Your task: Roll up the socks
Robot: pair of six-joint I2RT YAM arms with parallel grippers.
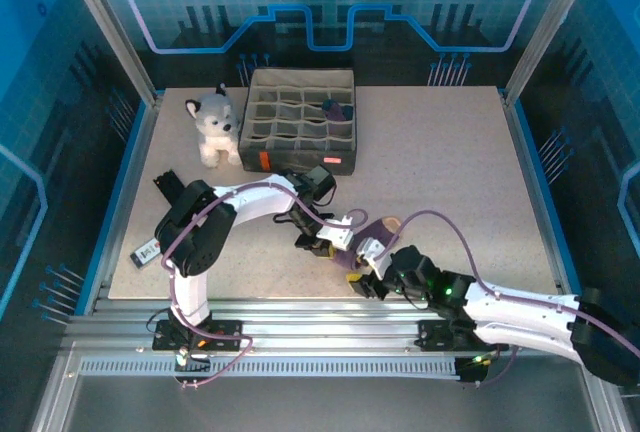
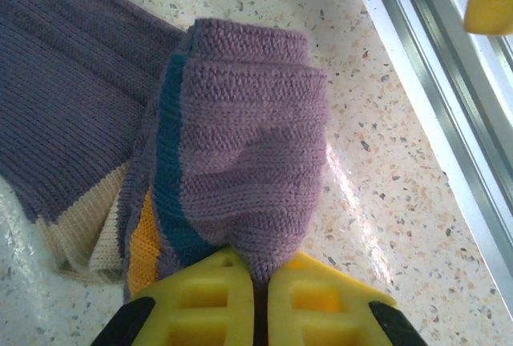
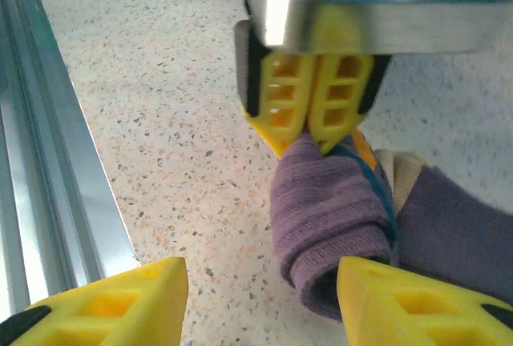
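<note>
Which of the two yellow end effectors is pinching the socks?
The left end effector, shut on the socks; the right end effector has its fingers spread apart.

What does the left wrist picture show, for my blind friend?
The yellow left tool is shut on a folded bundle of purple socks lying on a speckled table. Tan and orange edges peek out at its left.

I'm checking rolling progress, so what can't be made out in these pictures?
- Top view: purple knit socks, mostly covered by the left arm and right arm.
- Left wrist view: the navy-striped rolled sock ends hidden between the shut left jaws; the flat tan-toed sock is cut by the left edge.
- Right wrist view: right edge cuts the flat sock.
- Top view: dark item in the grey fabric divider box, too small to identify.
</note>
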